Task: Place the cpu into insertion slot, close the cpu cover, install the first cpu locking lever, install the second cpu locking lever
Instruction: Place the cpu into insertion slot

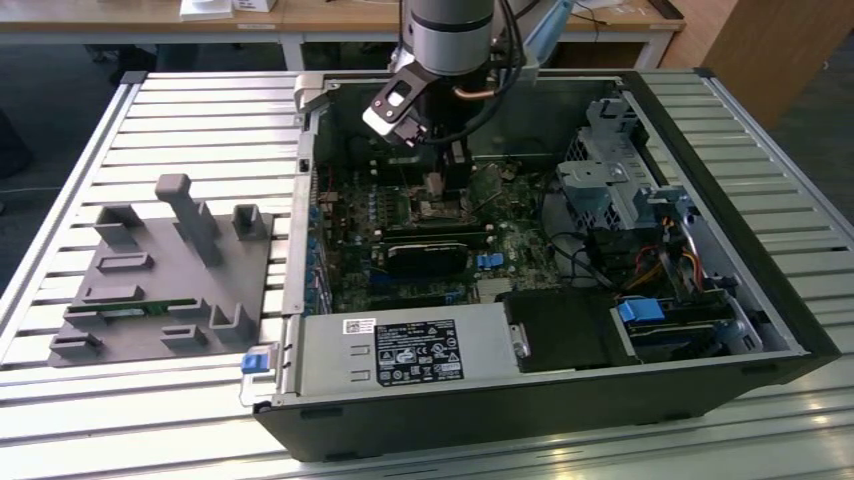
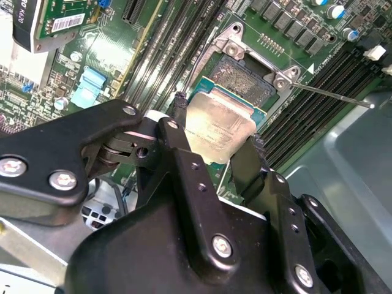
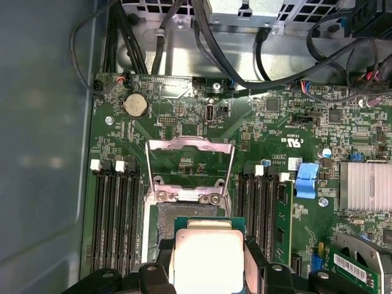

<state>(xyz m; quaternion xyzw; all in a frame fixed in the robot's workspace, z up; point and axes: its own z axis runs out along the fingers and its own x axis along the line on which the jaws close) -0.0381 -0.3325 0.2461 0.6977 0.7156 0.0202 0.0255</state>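
In both wrist views my gripper (image 2: pixel 215 136) is shut on the cpu (image 2: pixel 219 122), a silver-topped square chip held by two opposite edges between black fingers (image 2: pixel 179 109). The cpu (image 3: pixel 205 256) hangs just above the open insertion slot (image 3: pixel 164 222) and partly covers it. Beyond the slot the cpu cover (image 3: pixel 190 146), a thin silvery frame, stands flipped open. Thin locking levers (image 2: pixel 334 95) are swung out at the socket's sides. In the exterior view the gripper (image 1: pixel 437 168) reaches down into the computer case over the motherboard (image 1: pixel 400 280).
Memory slots (image 3: pixel 113 208) flank the socket on both sides. A silver-grey power supply box (image 1: pixel 400 352) sits at the case's front, drive cages and cables (image 1: pixel 627 200) at the exterior view's right. A grey fixture tray (image 1: pixel 160 275) lies outside the case at the exterior view's left.
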